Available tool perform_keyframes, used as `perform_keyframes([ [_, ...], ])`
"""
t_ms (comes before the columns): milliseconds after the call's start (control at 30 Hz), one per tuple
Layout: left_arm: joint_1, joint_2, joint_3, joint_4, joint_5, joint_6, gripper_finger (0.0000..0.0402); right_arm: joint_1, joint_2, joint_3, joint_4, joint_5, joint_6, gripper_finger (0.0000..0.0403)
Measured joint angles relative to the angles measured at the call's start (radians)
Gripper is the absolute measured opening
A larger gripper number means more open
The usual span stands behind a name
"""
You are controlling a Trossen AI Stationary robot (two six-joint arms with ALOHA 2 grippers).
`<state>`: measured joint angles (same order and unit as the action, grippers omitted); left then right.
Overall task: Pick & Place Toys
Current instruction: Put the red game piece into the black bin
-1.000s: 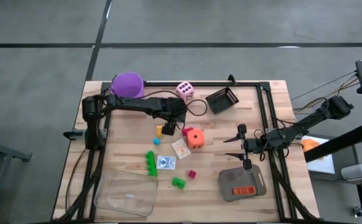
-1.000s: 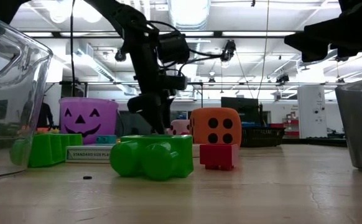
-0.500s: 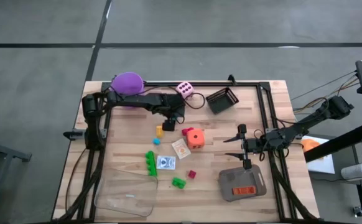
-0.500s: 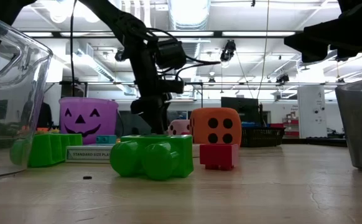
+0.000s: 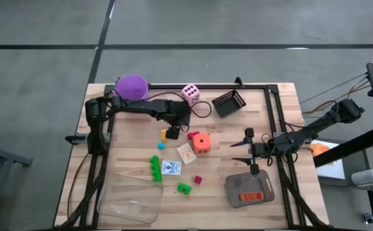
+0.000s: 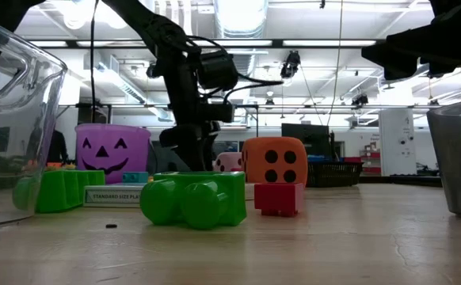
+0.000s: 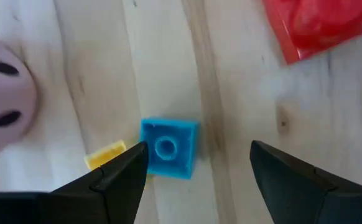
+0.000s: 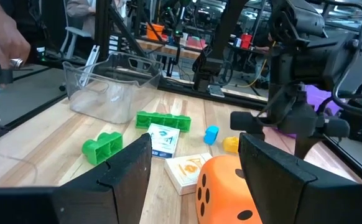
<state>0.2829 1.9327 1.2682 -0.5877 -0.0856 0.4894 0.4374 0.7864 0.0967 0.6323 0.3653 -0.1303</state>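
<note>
My left gripper (image 5: 173, 132) hangs open over the table's middle. In the left wrist view (image 7: 196, 155) its fingers stand above a small blue brick (image 7: 167, 148) and a yellow brick (image 7: 106, 155). A red brick (image 7: 311, 25) and the pink die (image 7: 4, 106) lie farther off. My right gripper (image 5: 250, 151) waits open at the right, above the grey tray's far side. The orange die (image 5: 201, 142), two card packs (image 5: 186, 153) (image 5: 170, 168), green bricks (image 5: 155, 169) (image 5: 184, 188) and a small red brick (image 5: 198, 179) rest on the table.
The purple bucket (image 5: 132, 86) stands at the far left and a black basket (image 5: 229, 102) at the far middle. A clear container (image 5: 131, 202) sits at the near left and the grey tray (image 5: 249, 190) at the near right. A person's hand (image 8: 0, 43) shows beyond the table.
My left arm's wrist has swung a little toward the table's far edge and come back. Its gripper stays open over the yellow and blue bricks. No toy has moved.
</note>
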Motion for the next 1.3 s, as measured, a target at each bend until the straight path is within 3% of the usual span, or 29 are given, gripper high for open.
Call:
perform_keyframes([
  [733,-0.020,0.000,0.003,-0.068,0.166,-0.054,0.0280,0.000,-0.001,0.000,0.000,0.000,0.002,0.0238],
  [967,-0.053,-0.001,0.003,0.041,0.163,-0.032,0.0280,0.000,-0.001,0.000,-0.001,0.000,0.000,0.0238],
  [1300,-0.100,0.000,0.003,0.174,0.176,-0.215,0.0280,-0.003,-0.001,0.000,-0.001,0.002,0.000,0.0238],
])
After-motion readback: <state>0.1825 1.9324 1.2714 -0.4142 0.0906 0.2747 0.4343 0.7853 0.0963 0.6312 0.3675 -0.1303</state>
